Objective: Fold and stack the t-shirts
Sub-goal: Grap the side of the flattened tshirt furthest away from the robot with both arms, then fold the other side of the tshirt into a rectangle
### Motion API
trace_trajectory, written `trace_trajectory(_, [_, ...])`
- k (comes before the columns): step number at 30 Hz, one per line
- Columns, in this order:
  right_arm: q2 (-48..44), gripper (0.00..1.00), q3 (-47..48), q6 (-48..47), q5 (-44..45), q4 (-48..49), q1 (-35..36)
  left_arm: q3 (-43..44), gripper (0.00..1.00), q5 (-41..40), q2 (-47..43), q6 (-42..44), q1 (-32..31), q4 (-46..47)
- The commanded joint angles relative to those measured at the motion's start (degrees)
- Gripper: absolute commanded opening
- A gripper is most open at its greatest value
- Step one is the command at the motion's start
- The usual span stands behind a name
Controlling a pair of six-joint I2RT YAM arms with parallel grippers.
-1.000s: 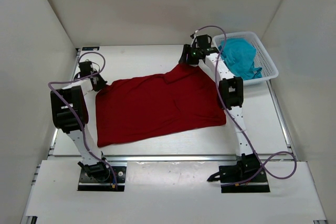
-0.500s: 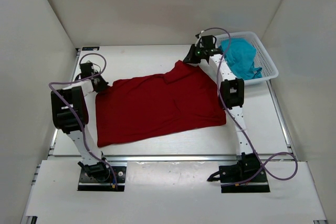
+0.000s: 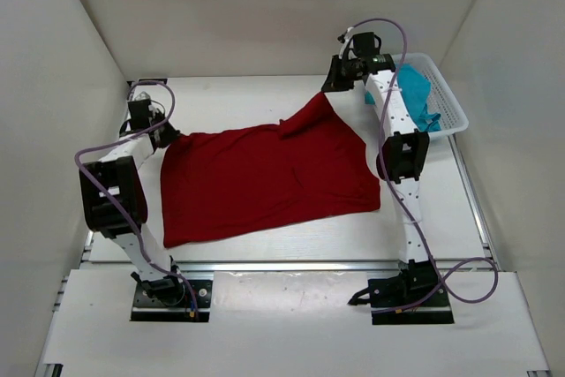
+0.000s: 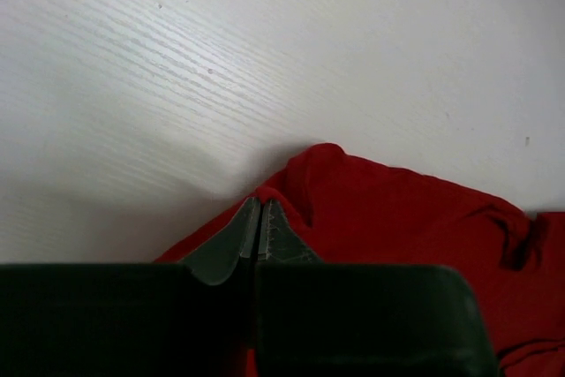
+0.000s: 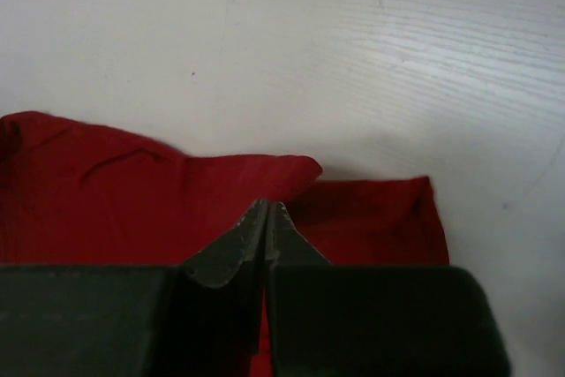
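Two pincers hold the far edge of the red shirt, which is spread mid-bench with its long axis left to right. The left pincer is closed on the far-left corner, the right pincer closed on the far-right corner and holding it clear of the bench. From both, the cloth stretches toward the near edge; the teal shirt lies in the basket at the far right corner.

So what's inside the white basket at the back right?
A crumpled teal t-shirt lies in the white basket. The right arm crosses over part of the basket, so that part and the floor beneath the shirt are hidden.
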Motion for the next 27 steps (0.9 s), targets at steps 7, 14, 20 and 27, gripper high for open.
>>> trace_trajectory(7, [-12.26,0.0,-7.76,-4.22,11.27,-11.71,6.75,-5.02,0.0,4.18,-9.03,-0.41,1.02,-0.31])
trace_trajectory(14, [-42.02,0.0,-53.55,-4.93,15.35,11.77,8.0,-7.75,0.0,6.02,-10.61,-0.84,2.17,0.3])
trace_trajectory(20, [-48.91,0.01,-64.27,-4.4,15.5,15.17,5.19,-9.33,0.0,6.73,-12.89,-1.02,3.75,-0.4])
trace_trajectory(27, [-62.7,0.0,-84.92,0.69,12.96,25.9,1.77,-15.3,0.0,4.89,-19.65,0.82,6.56,-0.75])
